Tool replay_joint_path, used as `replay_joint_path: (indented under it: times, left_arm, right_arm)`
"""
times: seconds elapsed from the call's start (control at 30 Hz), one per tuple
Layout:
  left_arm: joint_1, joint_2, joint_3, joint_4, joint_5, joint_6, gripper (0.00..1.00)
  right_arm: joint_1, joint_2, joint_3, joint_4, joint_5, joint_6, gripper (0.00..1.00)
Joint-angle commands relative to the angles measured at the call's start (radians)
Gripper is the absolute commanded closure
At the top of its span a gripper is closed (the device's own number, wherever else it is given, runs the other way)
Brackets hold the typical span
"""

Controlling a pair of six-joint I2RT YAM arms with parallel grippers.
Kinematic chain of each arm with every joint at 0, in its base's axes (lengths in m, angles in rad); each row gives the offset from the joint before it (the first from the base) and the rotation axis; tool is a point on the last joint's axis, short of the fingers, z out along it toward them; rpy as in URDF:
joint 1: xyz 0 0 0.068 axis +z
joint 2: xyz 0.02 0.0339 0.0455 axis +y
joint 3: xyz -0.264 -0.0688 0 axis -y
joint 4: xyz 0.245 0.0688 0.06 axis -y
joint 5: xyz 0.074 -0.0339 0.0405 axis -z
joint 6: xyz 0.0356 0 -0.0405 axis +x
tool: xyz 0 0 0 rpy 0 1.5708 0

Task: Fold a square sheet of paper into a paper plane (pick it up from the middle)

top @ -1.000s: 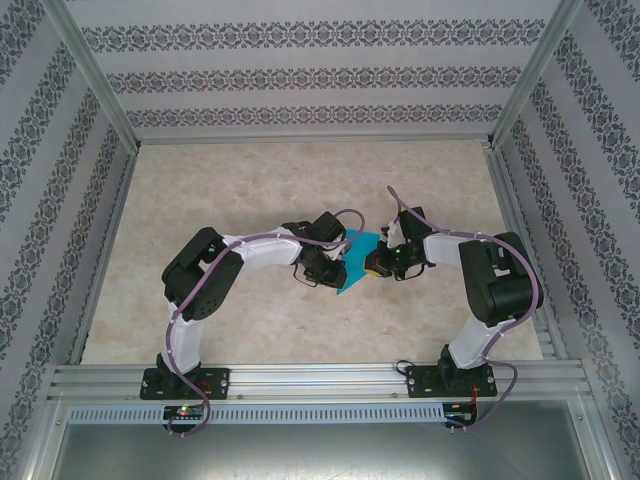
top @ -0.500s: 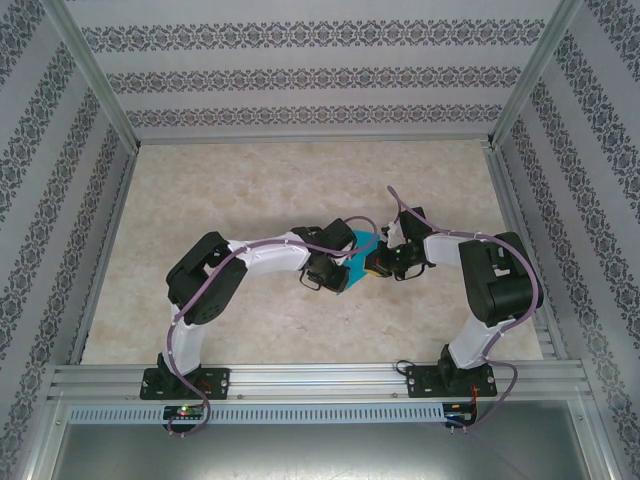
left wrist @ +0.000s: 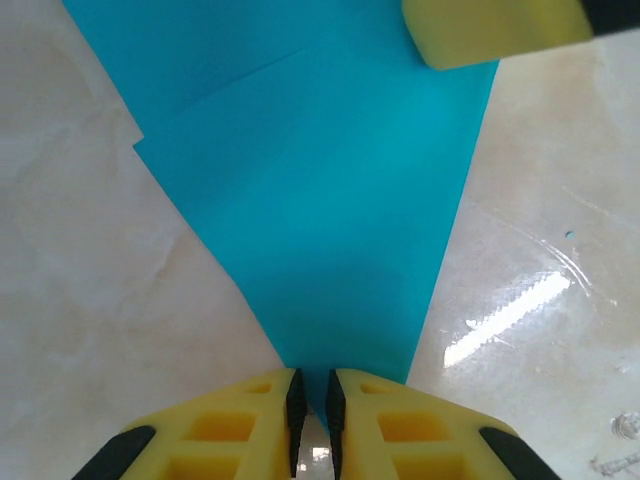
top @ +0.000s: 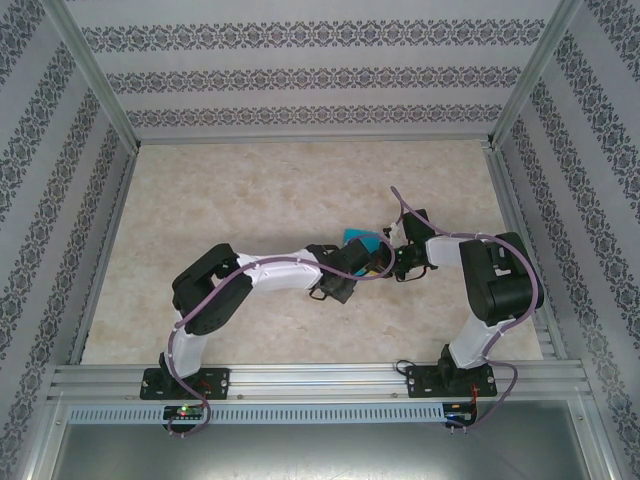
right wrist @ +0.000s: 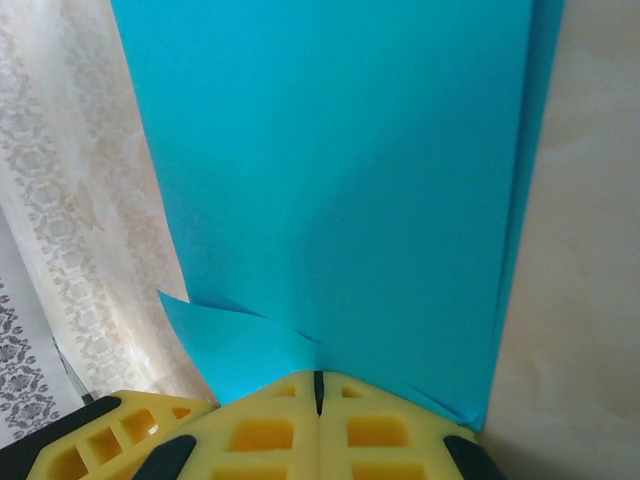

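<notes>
turquoise paper plane (left wrist: 330,200) held over marble table (top: 250,190).

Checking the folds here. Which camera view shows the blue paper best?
Left wrist: the paper tapers to its narrow end, with a crease visible. Right wrist shows a close, cropped stretch; top external, a small patch.

**No readable text**

Nothing legible in any view: no text, label, brand, number or sign. The folded paper (left wrist: 320,200) is plain turquoise and unmarked. The wall bands (top: 320,80) carry a repeating ornament, not letters.
</notes>
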Motion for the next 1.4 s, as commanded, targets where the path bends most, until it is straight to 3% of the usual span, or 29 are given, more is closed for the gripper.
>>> replay_joint_path:
  times: [0.0, 0.43, 1.37]
  left_arm:
    - [-0.027, 0.112, -0.089, -0.158, -0.050, 0.020, 0.79]
    - [-0.090, 0.116, -0.130, -0.172, -0.140, 0.008, 0.78]
    - [-0.108, 0.117, -0.190, -0.145, -0.058, 0.015, 0.78]
  right_arm:
    - [-0.015, 0.057, -0.041, -0.044, 0.108, -0.002, 1.00]
    - [-0.022, 0.057, -0.043, -0.041, 0.097, -0.012, 1.00]
    - [-0.111, -0.011, 0.001, -0.019, 0.150, 0.071, 0.96]
